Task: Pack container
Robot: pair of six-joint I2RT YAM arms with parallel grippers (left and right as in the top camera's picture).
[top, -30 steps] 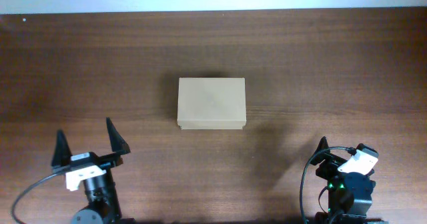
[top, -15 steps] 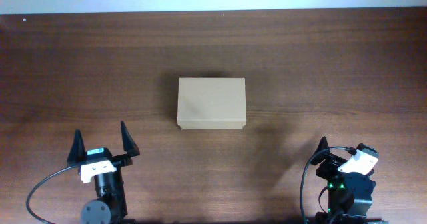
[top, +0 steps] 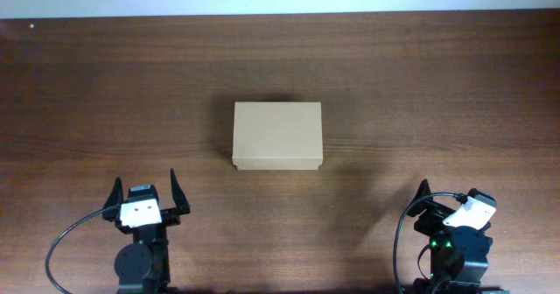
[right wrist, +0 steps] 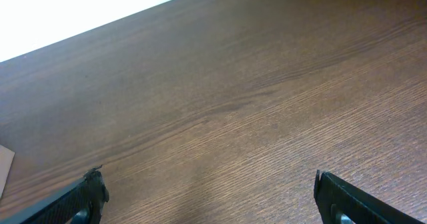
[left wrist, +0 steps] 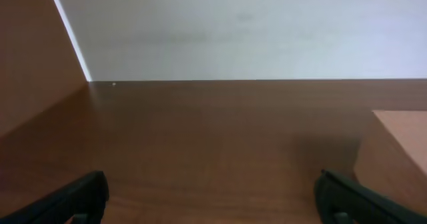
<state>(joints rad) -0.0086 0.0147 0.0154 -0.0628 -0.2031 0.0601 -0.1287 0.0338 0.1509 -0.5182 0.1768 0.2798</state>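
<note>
We find the tan rectangular cardboard box (top: pixel 277 136), lid down, centred on the dark wooden surface (top: pixel 420 84), long axis left-to-right, ahead of the left end effector (top: pixel 144 178) and right end effector (right wrist: pixel 208 177), both spread wide and empty, the left somewhat nearer.

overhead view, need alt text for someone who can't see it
A closed tan rectangular cardboard box sits centred on a dark brown wooden table. The left pincer and right pincer are near the bottom edge, empty and apart from the box.
</note>
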